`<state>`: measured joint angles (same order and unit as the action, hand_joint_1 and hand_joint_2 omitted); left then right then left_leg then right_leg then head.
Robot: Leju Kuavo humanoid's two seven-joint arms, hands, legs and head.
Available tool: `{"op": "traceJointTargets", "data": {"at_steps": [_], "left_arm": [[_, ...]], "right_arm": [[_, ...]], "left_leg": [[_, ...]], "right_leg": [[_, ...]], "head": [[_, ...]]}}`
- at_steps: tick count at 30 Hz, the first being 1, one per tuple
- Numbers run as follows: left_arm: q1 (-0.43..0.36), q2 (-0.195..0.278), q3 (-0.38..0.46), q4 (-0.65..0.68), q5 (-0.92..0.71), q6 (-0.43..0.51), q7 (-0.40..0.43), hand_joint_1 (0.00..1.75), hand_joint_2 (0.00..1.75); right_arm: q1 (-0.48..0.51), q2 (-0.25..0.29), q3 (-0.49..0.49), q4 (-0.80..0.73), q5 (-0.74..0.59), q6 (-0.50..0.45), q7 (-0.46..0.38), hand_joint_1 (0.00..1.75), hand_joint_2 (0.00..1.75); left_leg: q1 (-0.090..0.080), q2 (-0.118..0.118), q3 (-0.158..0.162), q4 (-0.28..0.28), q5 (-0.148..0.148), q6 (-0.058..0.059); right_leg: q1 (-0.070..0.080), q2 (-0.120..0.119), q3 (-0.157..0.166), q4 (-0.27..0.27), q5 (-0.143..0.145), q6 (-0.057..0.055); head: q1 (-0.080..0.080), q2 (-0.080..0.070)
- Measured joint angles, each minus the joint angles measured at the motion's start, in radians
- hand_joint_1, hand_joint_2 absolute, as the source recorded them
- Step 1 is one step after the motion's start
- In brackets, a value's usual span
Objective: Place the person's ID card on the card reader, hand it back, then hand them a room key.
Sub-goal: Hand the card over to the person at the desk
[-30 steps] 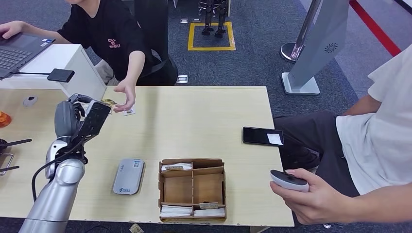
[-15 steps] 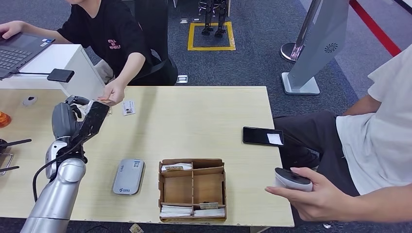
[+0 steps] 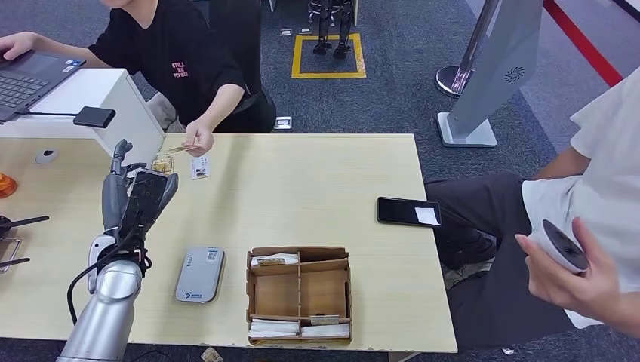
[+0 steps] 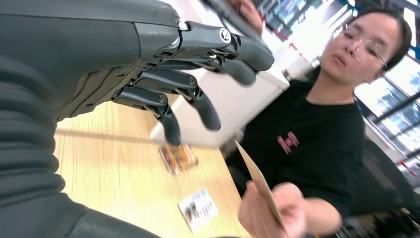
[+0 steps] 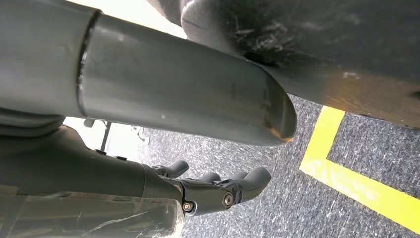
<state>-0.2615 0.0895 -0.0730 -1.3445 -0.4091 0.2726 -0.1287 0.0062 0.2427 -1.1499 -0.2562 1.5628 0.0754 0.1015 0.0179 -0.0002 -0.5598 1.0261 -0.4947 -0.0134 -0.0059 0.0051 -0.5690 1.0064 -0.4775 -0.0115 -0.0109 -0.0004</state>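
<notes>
1. The robot's left hand (image 3: 134,197) is hovering above the left part of the wooden table (image 3: 302,181), its fingers (image 4: 198,101) spread apart and holding nothing.
2. The person in the black shirt (image 3: 177,64) is sitting across the table and pinching a tan card (image 3: 180,148) in one hand (image 3: 198,139), just past the robot's fingertips; in the left wrist view that card (image 4: 260,183) is showing edge-on in the person's grasp. Whether it is the ID card or a room key, I cannot tell.
3. A white card (image 3: 199,167) is lying flat on the table just beside that hand, and a small brownish packet (image 3: 162,163) is lying next to it, near the robot's fingers.
4. The grey card reader (image 3: 200,274) is resting near the front edge of the table with nothing on it, just left of the cardboard tray (image 3: 299,296), which is holding white cards in its compartments.
5. A black phone (image 3: 408,212) is lying near the right edge of the table.
6. The right hand (image 5: 218,191) is hanging down over the grey carpet (image 5: 297,198), its fingers loosely curled and holding nothing.
7. A second person in a white shirt (image 3: 596,204) is sitting at the right, holding a small round device (image 3: 562,246).
</notes>
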Motion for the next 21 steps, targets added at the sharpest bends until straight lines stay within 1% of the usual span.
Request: {"op": "traceJointTargets", "data": {"at_steps": [6,9,12,14,18,19,21], "left_arm": [[0.124,-0.031,-0.015,-0.161,0.244,-0.106,-0.081,0.0,0.0],[0.178,-0.04,-0.037,-0.229,0.31,-0.159,-0.113,0.0,0.0],[0.253,-0.051,-0.078,-0.309,0.37,-0.228,-0.147,0.0,0.0],[0.294,-0.057,-0.11,-0.352,0.385,-0.246,-0.157,0.0,0.0],[0.332,-0.062,-0.142,-0.398,0.405,-0.265,-0.164,0.0,0.0],[0.339,-0.063,-0.146,-0.406,0.425,-0.286,-0.169,0.0,0.0],[0.359,-0.064,-0.163,-0.423,0.483,-0.362,-0.186,0.0,0.0]], "right_arm": [[0.003,0.006,-0.019,-0.007,-0.005,0.01,-0.005,0.0,0.0],[0.005,0.012,-0.029,-0.016,-0.006,0.018,-0.008,0.0,0.0],[0.008,0.023,-0.044,-0.033,-0.007,0.03,-0.012,0.0,0.0],[0.01,0.029,-0.052,-0.044,-0.006,0.036,-0.013,0.0,0.0],[0.012,0.033,-0.064,-0.059,-0.006,0.043,-0.016,0.0,0.0],[0.012,0.034,-0.067,-0.062,-0.005,0.047,-0.017,0.0,0.0],[0.013,0.036,-0.074,-0.07,-0.002,0.058,-0.021,0.0,0.0]], "left_leg": [[0.0,0.001,0.0,0.0,-0.001,0.0],[0.0,0.001,0.0,0.0,-0.001,0.0],[0.0,0.0,0.0,0.0,-0.001,0.0],[0.0,0.0,0.0,0.0,-0.001,0.0],[0.0,0.0,0.0,0.0,-0.001,0.001],[0.0,0.0,0.0,0.0,-0.001,0.001],[0.0,0.0,0.0,0.0,-0.001,0.001]], "right_leg": [[0.0,0.0,0.0,0.0,0.0,0.0],[0.0,0.0,0.0,0.0,0.0,0.0],[0.0,0.0,0.0,0.0,-0.001,0.0],[0.0,0.0,0.0,0.0,-0.001,0.001],[0.0,0.0,0.0,0.0,-0.001,0.001],[0.0,0.0,0.0,0.0,-0.001,0.001],[0.0,-0.001,0.0,0.0,-0.001,0.001]], "head": [[0.0,0.0],[0.0,0.0],[0.0,0.0],[0.0,0.0],[0.0,0.0],[0.0,0.0],[0.0,0.0]]}}
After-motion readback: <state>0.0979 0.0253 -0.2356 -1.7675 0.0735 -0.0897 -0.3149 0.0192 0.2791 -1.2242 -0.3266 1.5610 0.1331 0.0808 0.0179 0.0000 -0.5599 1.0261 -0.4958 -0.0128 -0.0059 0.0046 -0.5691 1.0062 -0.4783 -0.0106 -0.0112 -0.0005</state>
